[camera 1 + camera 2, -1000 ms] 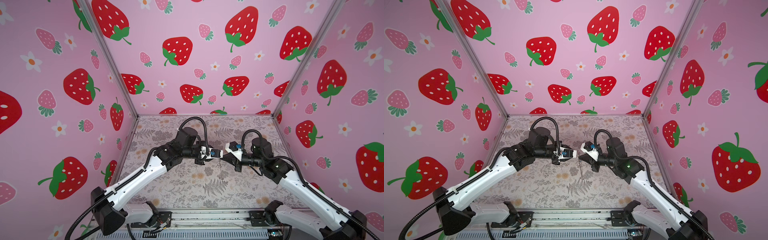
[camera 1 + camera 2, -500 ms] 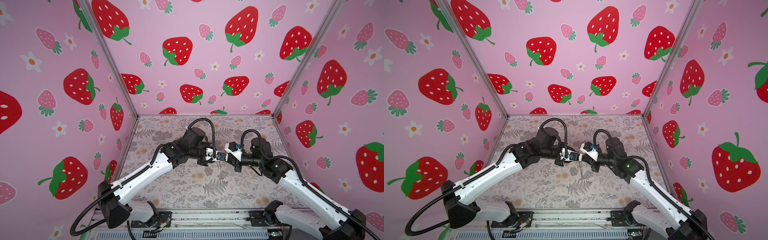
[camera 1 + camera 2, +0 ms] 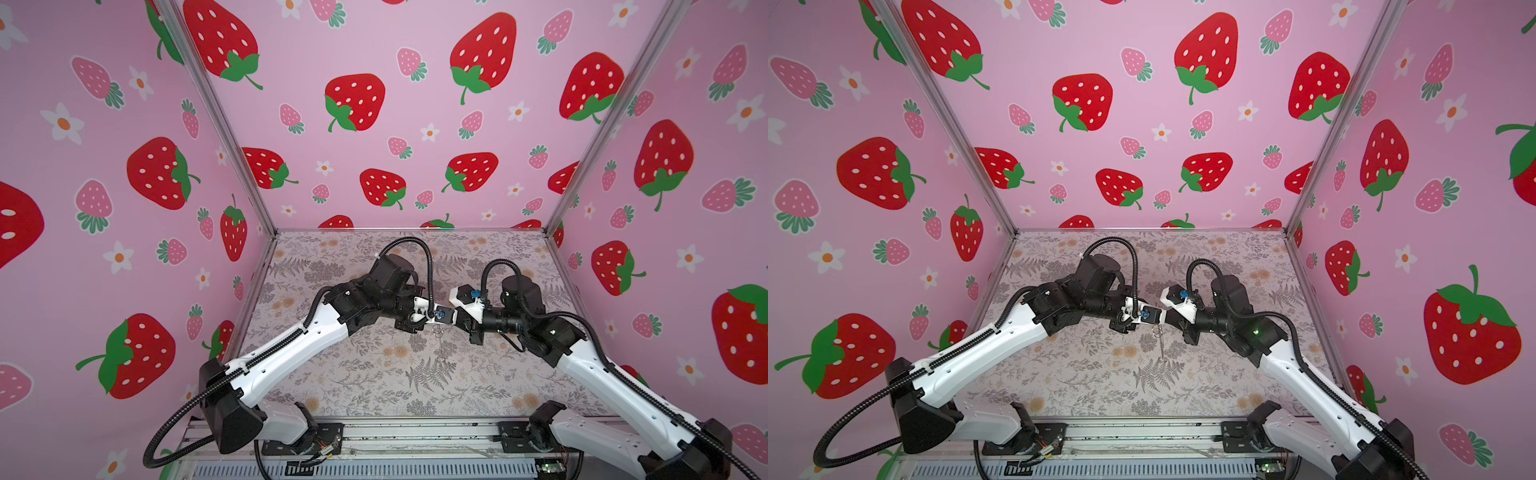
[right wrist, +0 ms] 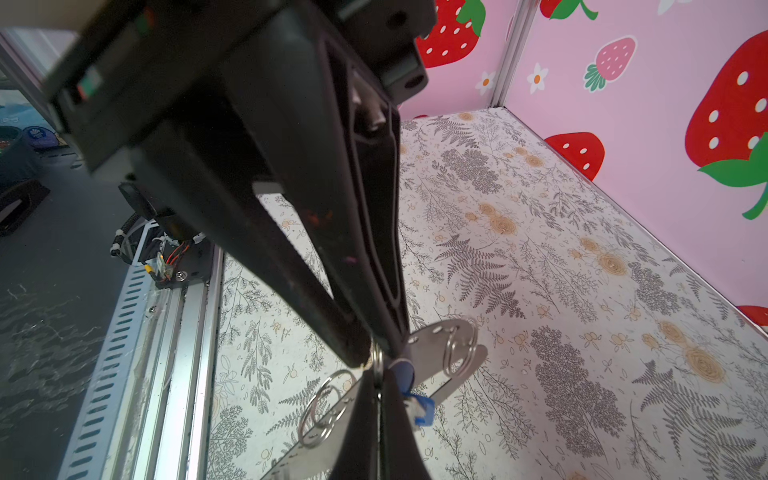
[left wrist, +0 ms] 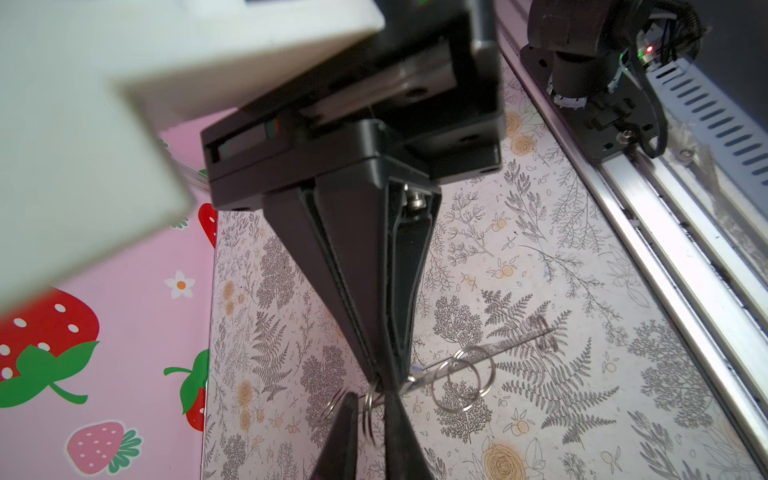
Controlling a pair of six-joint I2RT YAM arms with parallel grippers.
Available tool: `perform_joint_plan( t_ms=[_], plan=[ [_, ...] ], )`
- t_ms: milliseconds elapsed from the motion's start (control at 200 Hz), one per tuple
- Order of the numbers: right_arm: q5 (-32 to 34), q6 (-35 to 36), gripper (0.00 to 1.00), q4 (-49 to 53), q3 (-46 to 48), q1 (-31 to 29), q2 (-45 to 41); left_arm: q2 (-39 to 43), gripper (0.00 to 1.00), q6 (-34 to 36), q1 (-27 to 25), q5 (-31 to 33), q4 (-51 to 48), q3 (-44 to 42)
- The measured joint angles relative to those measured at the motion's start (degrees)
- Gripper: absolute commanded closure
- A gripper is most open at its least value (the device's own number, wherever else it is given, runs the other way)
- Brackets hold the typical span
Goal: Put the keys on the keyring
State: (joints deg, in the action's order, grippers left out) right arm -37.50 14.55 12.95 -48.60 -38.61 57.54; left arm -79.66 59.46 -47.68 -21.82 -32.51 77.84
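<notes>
Left gripper (image 5: 368, 415), its grip unclear, has swung in to meet the right gripper (image 4: 377, 395) clamped on the keyring (image 4: 432, 349).

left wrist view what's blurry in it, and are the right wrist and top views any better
Left wrist view: the white plastic housing close to the lens is badly defocused, the floral-print tabletop sharp. Right wrist view: the grey curved strap with metal rings is fairly crisp. Both top views: even light, edges stretched by the wide angle.
</notes>
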Motion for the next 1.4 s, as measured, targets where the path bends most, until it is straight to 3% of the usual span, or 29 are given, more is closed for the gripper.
perform_joint_plan(
  t_ms=[190,495,640,745,875,1046,1401],
  plan=[
    [0.0,0.3,1.0,0.2,0.0,0.0,0.0,-0.6,0.85,0.8,-0.2,1.2,-0.4,0.2],
    [0.4,1.1,1.0,0.4,0.0,-0.2,0.3,-1.4,1.0,0.5,-0.6,2.2,-0.7,1.0],
    [1.8,1.7,0.74,0.1,0.0,-0.3,0.2,-1.4,1.0,0.5,-0.6,2.1,-1.3,1.1],
    [4.3,1.6,0.64,-0.4,0.0,-0.3,-1.3,-1.4,1.0,-0.2,0.1,0.5,-1.7,1.1],
    [7.6,1.8,0.58,-2.7,0.8,-0.3,-5.6,-1.0,1.0,-4.0,2.9,-4.5,0.3,0.7],
    [10.5,1.3,0.56,-7.0,4.2,-0.3,-11.2,3.2,1.0,-13.0,8.0,-13.1,10.1,-4.8],
    [10.2,-1.0,0.56,-13.0,4.7,-0.3,-8.3,5.7,1.0,-28.5,10.2,-21.0,28.9,-12.8]
  ],
)
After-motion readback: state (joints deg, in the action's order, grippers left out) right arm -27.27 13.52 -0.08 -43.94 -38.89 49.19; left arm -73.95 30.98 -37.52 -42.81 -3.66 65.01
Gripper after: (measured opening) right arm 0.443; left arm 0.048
